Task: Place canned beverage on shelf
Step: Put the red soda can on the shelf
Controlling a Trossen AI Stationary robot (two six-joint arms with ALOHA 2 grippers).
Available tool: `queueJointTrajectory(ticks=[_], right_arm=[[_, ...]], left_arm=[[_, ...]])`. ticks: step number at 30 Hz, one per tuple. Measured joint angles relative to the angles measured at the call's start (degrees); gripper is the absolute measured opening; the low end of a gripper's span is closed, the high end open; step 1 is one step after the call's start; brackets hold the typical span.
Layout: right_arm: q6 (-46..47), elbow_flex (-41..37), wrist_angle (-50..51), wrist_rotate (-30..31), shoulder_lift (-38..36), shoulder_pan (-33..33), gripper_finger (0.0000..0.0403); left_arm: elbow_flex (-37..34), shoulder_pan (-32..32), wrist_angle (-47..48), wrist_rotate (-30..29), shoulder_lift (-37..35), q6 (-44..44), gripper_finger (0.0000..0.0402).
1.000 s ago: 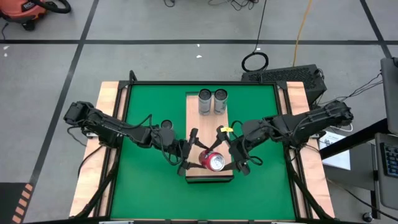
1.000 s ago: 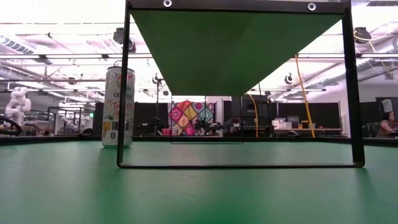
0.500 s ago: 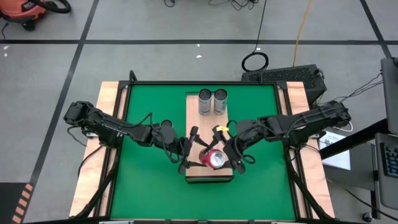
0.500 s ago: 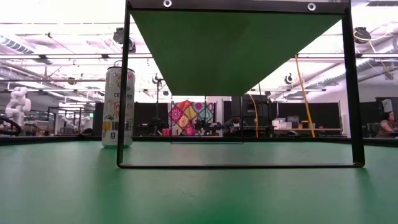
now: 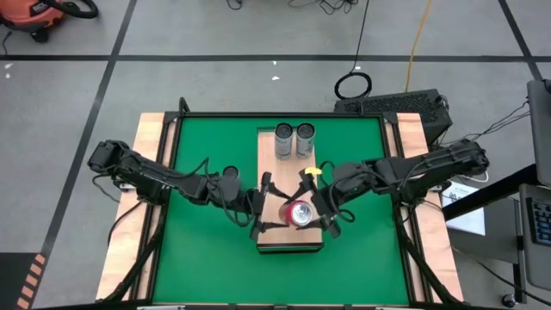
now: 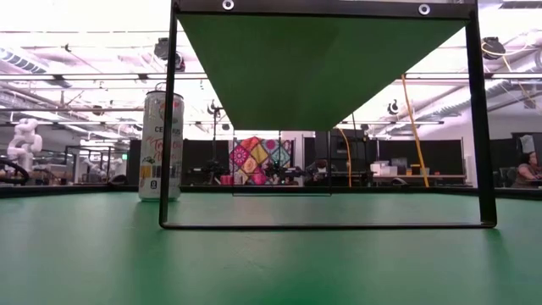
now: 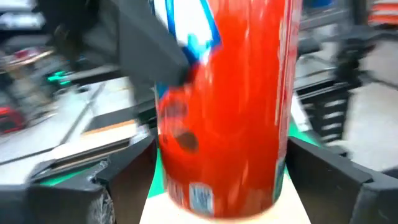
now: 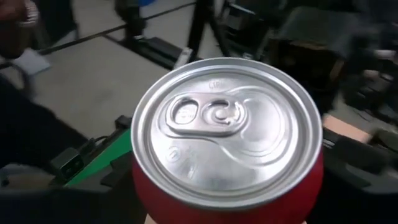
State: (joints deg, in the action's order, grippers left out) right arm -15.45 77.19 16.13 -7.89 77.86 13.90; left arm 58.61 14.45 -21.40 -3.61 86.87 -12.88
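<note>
A red can (image 5: 300, 213) is held above the near end of the light-wood shelf (image 5: 269, 159), between my two grippers. My right gripper (image 5: 315, 211) comes from the right and is part closed around the can; its wrist view looks down on the can's silver top (image 8: 227, 127). My left gripper (image 5: 264, 211) comes from the left and is open. Its fingers (image 7: 118, 180) stand on either side of the can's lower body (image 7: 224, 124); I cannot tell whether they touch it. The can's base (image 7: 211, 208) is above the board. My right gripper holds the red can by its upper body, just under the rim. One dark finger (image 7: 143, 43) lies on the can's upper side (image 7: 189, 71); the can hides the other. The fingers slant down from the table's right. The can is held nearly upright, base above the shelf.
Two silver cans (image 5: 294, 139) stand side by side at the shelf's far end. A white can (image 5: 230, 173) stands on the green table left of the shelf and shows in the low view (image 6: 161, 144). From the low view the shelf (image 6: 322, 59) is raised on a black frame.
My right gripper has gone toward the table's far edge, taking the can's top with it. The can was tilted with its top toward the near edge and now is more upright. My left gripper has hardly moved.
</note>
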Motion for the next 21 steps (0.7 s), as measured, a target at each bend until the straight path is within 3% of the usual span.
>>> queueJointTrajectory(ticks=[5,10,15,21], right_arm=[[5.21,0.00,1.58,7.56,-2.20,0.03,0.0296],[12.15,0.00,2.60,17.34,-2.66,0.06,0.0296],[14.68,0.00,1.79,21.23,-2.64,0.05,0.0296],[19.73,0.00,1.10,27.15,-2.62,0.08,0.0296]], left_arm=[[0.00,1.38,-0.80,-14.51,-0.49,-1.54,0.0333],[0.00,2.51,-2.17,-19.11,-0.42,-2.67,0.0334],[-0.02,3.35,-3.54,-25.68,-0.34,-1.33,0.0334],[-0.02,3.41,-4.02,-27.13,0.07,1.44,0.0334]])
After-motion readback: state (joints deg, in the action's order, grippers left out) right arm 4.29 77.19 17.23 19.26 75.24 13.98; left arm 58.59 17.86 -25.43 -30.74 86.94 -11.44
